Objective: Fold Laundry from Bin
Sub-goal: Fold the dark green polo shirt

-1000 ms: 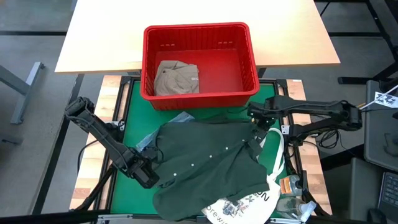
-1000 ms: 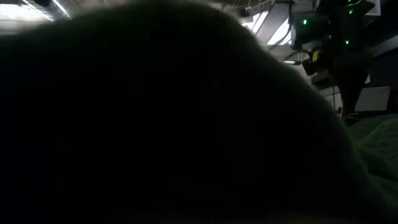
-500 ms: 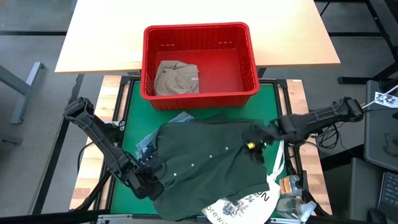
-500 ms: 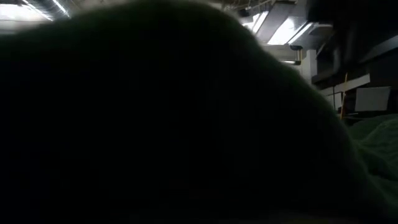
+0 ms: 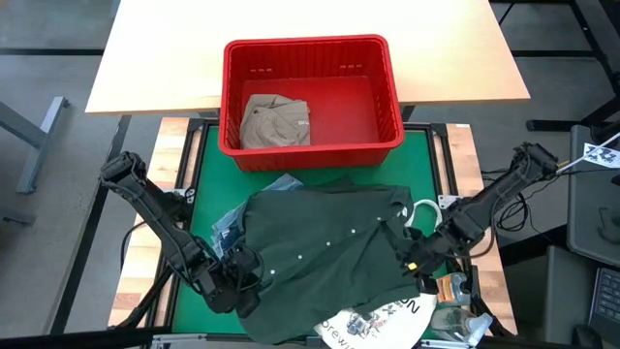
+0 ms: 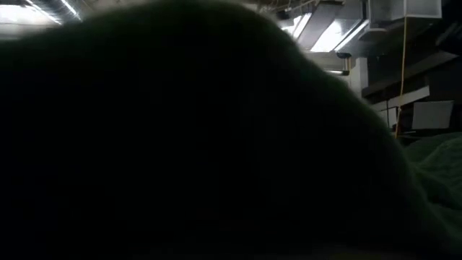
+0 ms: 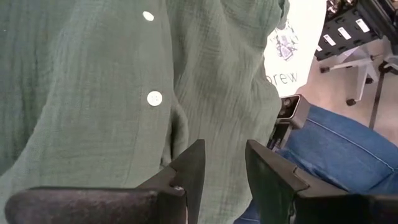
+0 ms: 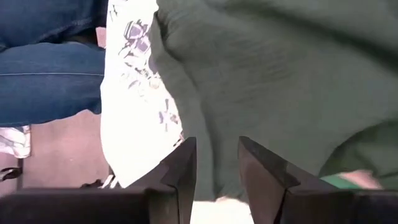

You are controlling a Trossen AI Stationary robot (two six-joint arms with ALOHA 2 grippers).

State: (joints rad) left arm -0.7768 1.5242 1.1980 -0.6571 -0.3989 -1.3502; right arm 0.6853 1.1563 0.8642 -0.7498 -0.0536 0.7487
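Note:
A dark green buttoned shirt point(image 5: 320, 252) lies spread on the green mat, partly over a white printed tote bag point(image 5: 378, 320) and a light blue denim piece point(image 5: 228, 228). The red bin point(image 5: 310, 47) stands at the far side, and a khaki garment point(image 5: 276, 121) lies on its floor. My left gripper point(image 5: 242, 281) hovers open at the shirt's near left edge, with shirt cloth point(image 7: 124, 93) ahead of its fingers. My right gripper point(image 5: 415, 260) hovers open at the shirt's right edge, over shirt cloth point(image 8: 280, 74) and tote point(image 8: 134, 106). Dark cloth blocks the low view.
Small items, a bottle among them point(image 5: 450, 289), sit at the mat's near right corner. A tote handle point(image 5: 423, 208) loops out beside the shirt's collar. A person's legs in blue jeans point(image 7: 342, 146) show beyond the table's near edge. A wooden tabletop point(image 5: 155, 48) lies behind the bin.
My right gripper has swung from beside the bin toward the table's near edge along the shirt's right side, and has tipped to point more downward. My left gripper has shifted a little toward the near edge and turned at the wrist. The shirt lies as before.

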